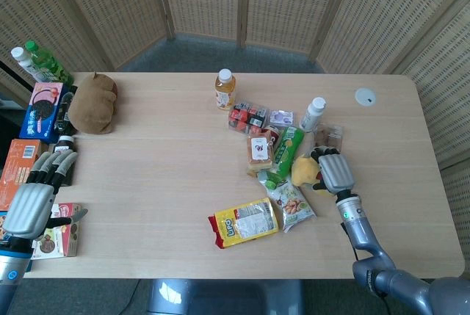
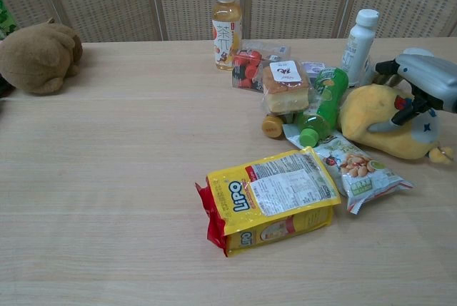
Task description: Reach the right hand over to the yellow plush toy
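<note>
One right robot hand, fingers apart, hovers over the soft yellow plush toy; lowering carelessly could nudge the neighbouring green plastic bottle

The right robot hand is silver-grey with black fingers, and under it lies the yellow plush toy, which shows a small red and dark blue patch. Just to that robot hand's left lies a green bottle with a green cap, and beyond it stands a white bottle. Nearer the camera than the robot hand, a snack packet is white and green with a nut picture. Further left, the yellow biscuit bag has red ends and blue "LiPO" lettering. The tabletop is pale wood grain. Far to the left sits a brown plush toy. The left robot hand is likewise silver-grey.
</note>
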